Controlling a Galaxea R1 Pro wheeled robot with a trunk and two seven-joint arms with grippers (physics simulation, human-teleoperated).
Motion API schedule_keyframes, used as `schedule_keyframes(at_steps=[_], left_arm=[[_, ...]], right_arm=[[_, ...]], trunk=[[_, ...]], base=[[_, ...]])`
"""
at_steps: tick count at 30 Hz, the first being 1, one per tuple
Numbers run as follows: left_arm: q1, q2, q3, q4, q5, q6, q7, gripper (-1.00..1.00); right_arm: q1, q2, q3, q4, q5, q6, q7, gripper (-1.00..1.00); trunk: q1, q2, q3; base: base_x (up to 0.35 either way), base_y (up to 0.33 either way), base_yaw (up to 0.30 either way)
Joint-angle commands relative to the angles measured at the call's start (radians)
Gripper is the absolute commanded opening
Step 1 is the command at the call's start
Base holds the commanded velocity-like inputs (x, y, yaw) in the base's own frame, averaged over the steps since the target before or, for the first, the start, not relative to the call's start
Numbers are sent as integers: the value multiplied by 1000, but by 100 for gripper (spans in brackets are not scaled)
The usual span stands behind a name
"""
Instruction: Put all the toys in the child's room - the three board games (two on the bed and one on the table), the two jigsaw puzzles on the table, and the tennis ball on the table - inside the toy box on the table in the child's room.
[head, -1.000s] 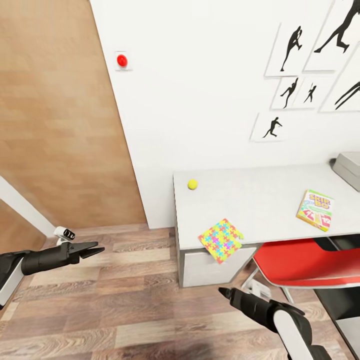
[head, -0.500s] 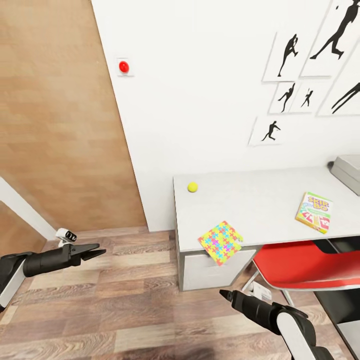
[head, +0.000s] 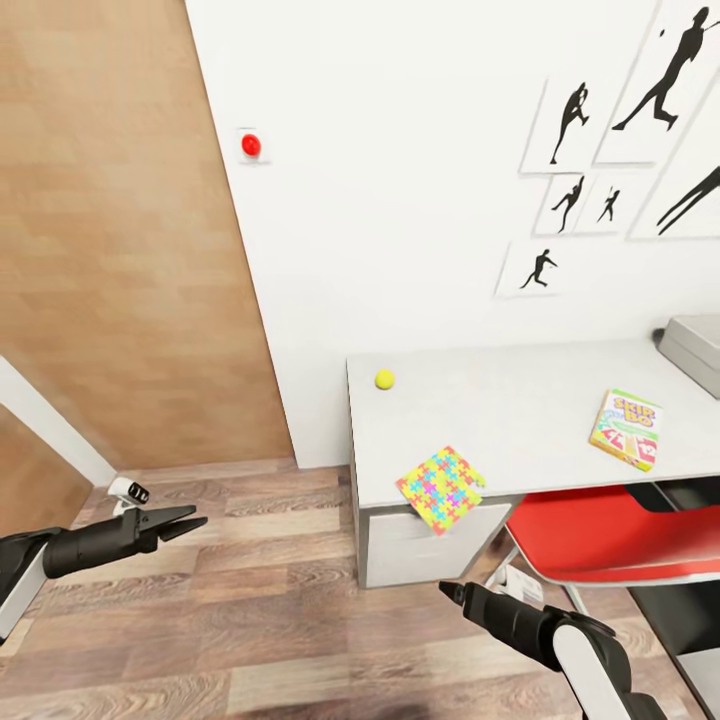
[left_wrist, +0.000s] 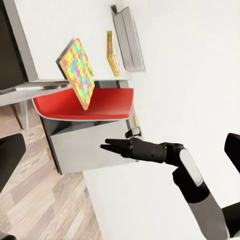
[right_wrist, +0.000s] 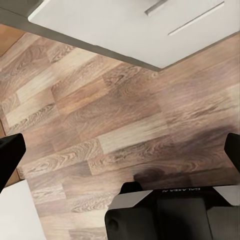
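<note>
A: Nearest items, head view?
B: Right gripper low over the wood plank floor, fingers open wide, nothing between them. Left gripper out to the left over the floor, jaws slightly parted, empty.

A: Next out?
B: Red-and-white chair, tucked under the table. Grey drawers sit under the table's left end.

A: Task things on the table?
B: One jigsaw puzzle at the front edge, a corner overhanging the drawers. SKIP-BO board game to the right, lying flat. Tennis ball near the back left corner, well apart from both. Toy box at the far right, cut by the frame edge.

A: Left wrist view?
B: Same puzzle, game box, toy box, and the right gripper.

A: Farthest?
B: White wall with black silhouette pictures, red button.
</note>
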Motion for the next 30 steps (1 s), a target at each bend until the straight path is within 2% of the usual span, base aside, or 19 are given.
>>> schedule_keyframes(at_steps=[1,30], left_arm=[[0,-1,-1,2,1,8,-2,100],[0,-4,1,5,1,1,-5,100]], right_arm=[[-1,-1,1,4,-10,1,-11,100],[-1,-1,1,19,-7,-7,-11,100]], trunk=[[1,-2,0],[1,-2,47]], base=[[0,0,0],[-5,-11,0]])
